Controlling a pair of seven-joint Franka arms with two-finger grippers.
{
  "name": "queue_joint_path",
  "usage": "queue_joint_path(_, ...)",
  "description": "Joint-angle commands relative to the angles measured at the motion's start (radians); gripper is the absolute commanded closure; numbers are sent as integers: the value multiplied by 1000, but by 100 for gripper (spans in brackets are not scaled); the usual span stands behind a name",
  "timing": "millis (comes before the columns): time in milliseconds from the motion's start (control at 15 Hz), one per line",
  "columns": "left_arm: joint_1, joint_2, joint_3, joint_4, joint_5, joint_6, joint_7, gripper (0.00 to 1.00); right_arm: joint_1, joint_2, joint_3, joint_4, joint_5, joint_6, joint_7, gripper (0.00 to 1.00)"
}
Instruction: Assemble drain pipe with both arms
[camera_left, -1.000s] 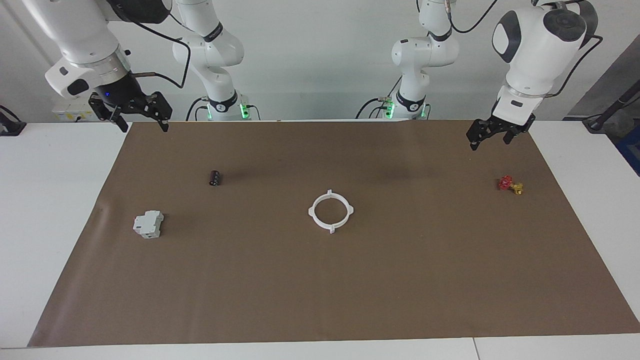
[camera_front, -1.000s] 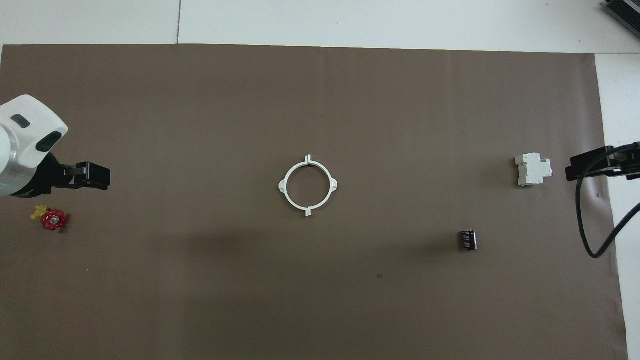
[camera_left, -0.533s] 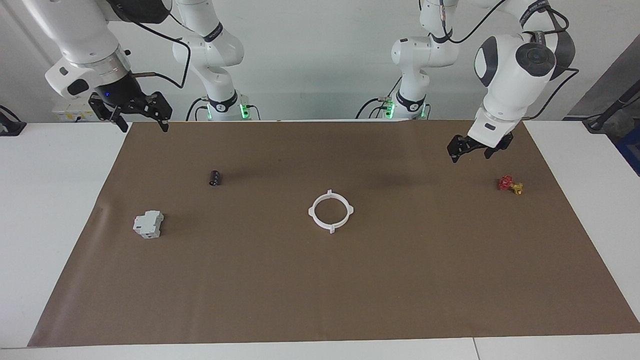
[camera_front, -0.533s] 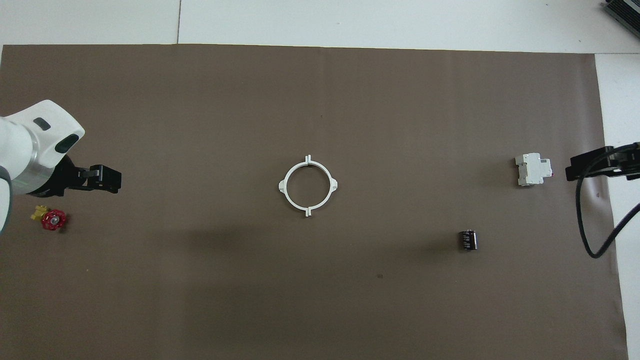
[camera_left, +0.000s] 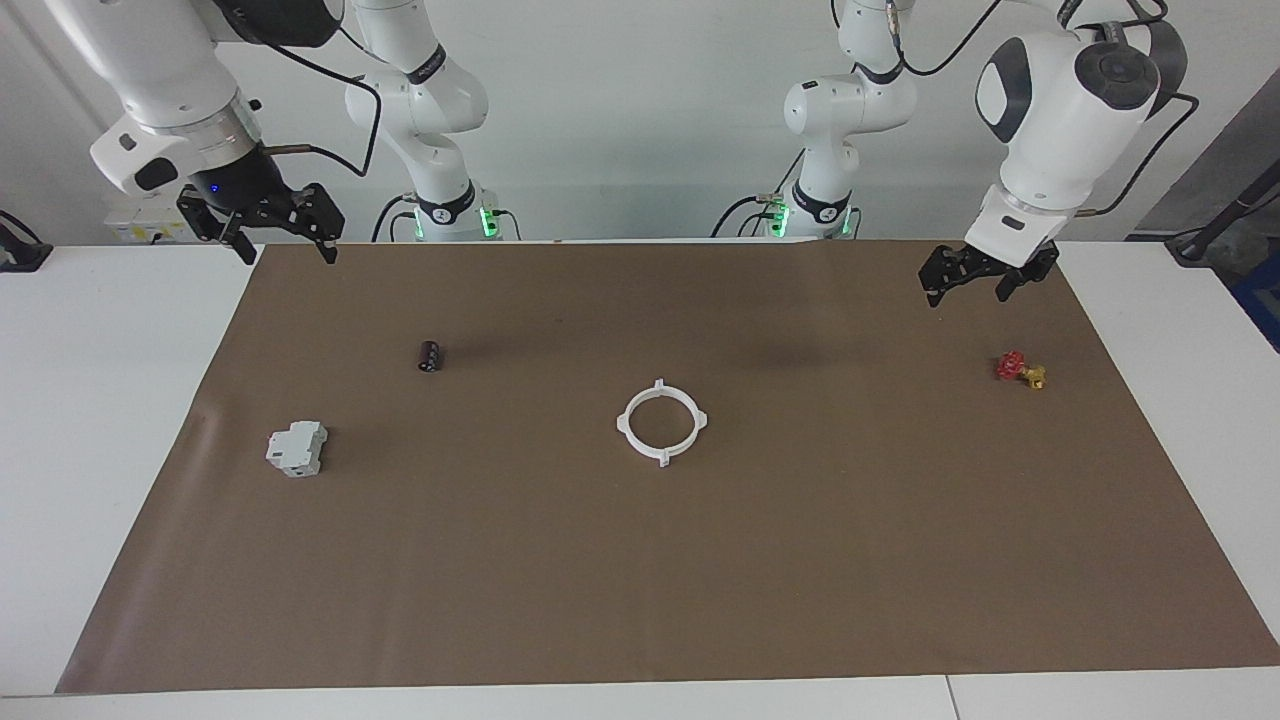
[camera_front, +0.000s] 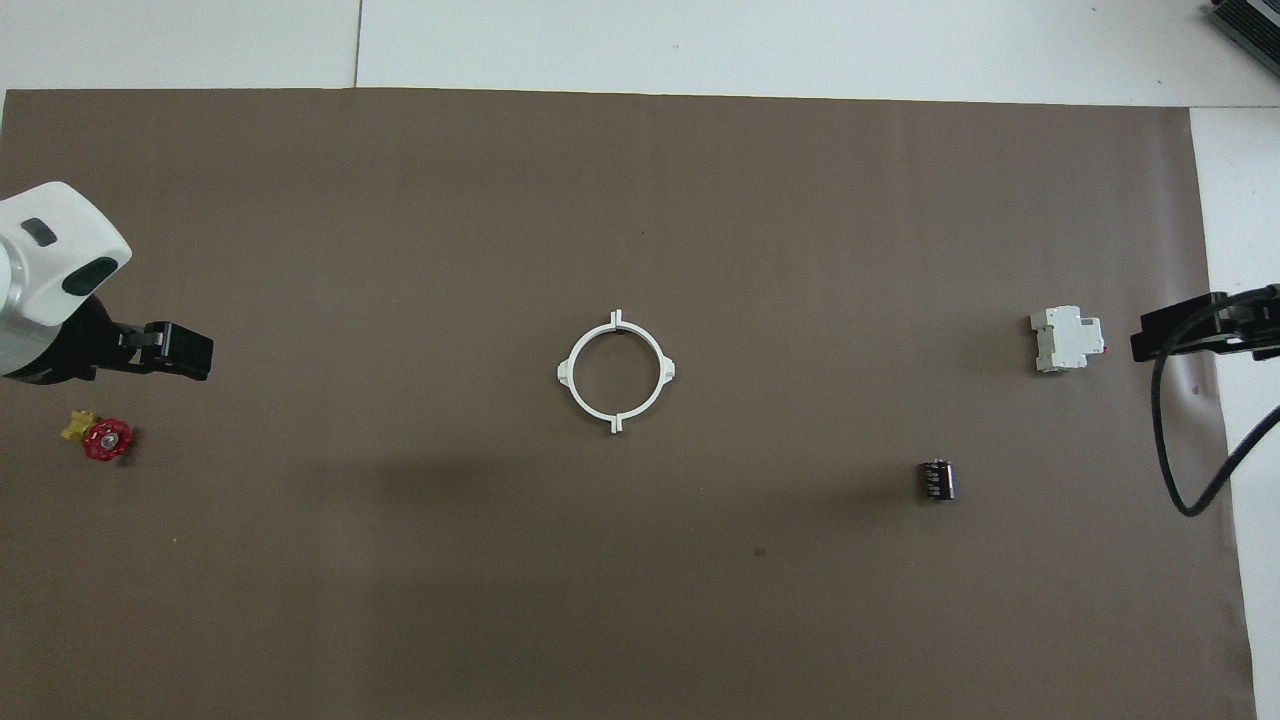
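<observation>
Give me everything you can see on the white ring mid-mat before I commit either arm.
The drain pipe is a thin white ring, plastic by its look, with four small outward tabs spaced evenly around it. It lies flat on the brown mat, about midway between the two arms' ends of the table, and looks closed into one full circle. Only the mat touches it; both grippers are well away from it.

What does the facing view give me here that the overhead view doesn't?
Facing view only: both arm bases, and a clear look at both open grippers, left gripper and right gripper, hanging above the brown mat, holding nothing. Overhead only: the white ring seen round, its four tabs evenly spaced. Both: the ring mid-mat, red-and-yellow valve, grey-white block, small black cylinder.
</observation>
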Motion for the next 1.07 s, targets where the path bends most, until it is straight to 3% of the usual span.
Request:
queue_joint_path(0, 4, 0, -5, 19, -18, -26, 16, 0, -2, -7, 0, -13, 3, 6, 0, 0)
queue_joint_path(400, -77, -5, 89, 18, -35, -57, 9, 0, -2, -7, 0, -13, 3, 6, 0, 0)
queue_joint_path(1000, -135, -2, 135, 24, -37, -57, 6, 0, -2, -7, 0, -13, 3, 6, 0, 0)
